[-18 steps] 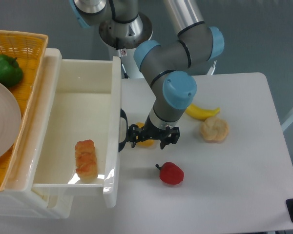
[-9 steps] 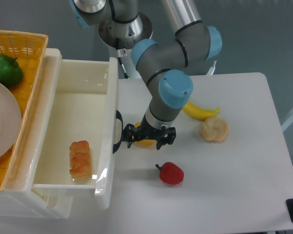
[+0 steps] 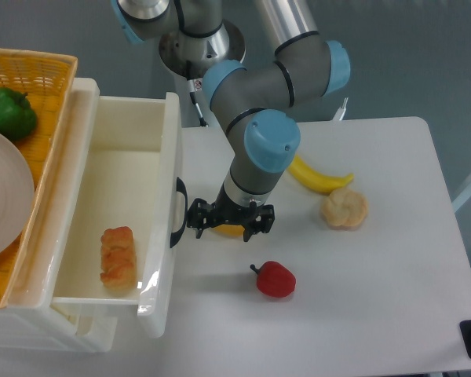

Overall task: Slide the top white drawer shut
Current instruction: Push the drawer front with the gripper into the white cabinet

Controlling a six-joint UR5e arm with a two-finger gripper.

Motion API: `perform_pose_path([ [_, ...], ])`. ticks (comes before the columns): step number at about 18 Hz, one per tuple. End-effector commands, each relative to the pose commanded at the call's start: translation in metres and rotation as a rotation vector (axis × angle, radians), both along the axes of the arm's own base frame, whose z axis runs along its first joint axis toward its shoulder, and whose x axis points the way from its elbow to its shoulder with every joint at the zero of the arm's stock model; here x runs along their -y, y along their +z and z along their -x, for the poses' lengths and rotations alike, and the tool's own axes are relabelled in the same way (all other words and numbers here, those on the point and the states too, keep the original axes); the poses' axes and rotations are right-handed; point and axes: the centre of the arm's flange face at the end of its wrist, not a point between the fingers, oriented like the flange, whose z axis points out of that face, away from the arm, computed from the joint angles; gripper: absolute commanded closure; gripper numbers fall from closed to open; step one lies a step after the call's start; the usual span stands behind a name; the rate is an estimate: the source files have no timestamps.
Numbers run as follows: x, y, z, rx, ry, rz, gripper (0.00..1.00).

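A robot arm's gripper (image 3: 190,219) presses at the curved black handle (image 3: 175,214) of the top white drawer (image 3: 125,157), which stands pulled out from its cabinet at the left edge of the tabletop (image 3: 377,259), a bread roll (image 3: 116,256) lying inside near its front. The fingers are wide apart and hold nothing; whether they touch the handle or merely sit just beside it cannot be told from this overhead view. The drawer is far from shut, its interior open to view, so most of the travel appears to lie ahead. To finish well, the push should run straight toward the cabinet, square to the front panel and centred near the handle, so the drawer does not skew on its runners and jam; a steady, moderate pace would keep the roll from tumbling. Behind the gripper lie an orange piece of fruit (image 3: 229,228), partly hidden, a red pepper (image 3: 275,280), a banana (image 3: 318,177) and a pale bun (image 3: 345,208), all clear of the drawer's path. A yellow wicker basket (image 3: 31,63) on the cabinet holds a green pepper (image 3: 8,112) and a white plate (image 3: 1,204).
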Motion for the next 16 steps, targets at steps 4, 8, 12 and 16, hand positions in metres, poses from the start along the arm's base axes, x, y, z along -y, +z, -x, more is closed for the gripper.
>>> perform_pose_path([
  [4, -0.006, 0.000, -0.009, 0.003, 0.001, 0.005, 0.00],
  [8, -0.012, 0.001, -0.018, 0.000, -0.009, 0.009, 0.00],
  [12, -0.018, 0.003, -0.028, -0.006, -0.024, 0.010, 0.00],
  [16, -0.025, 0.005, -0.041, -0.007, -0.041, 0.009, 0.00],
])
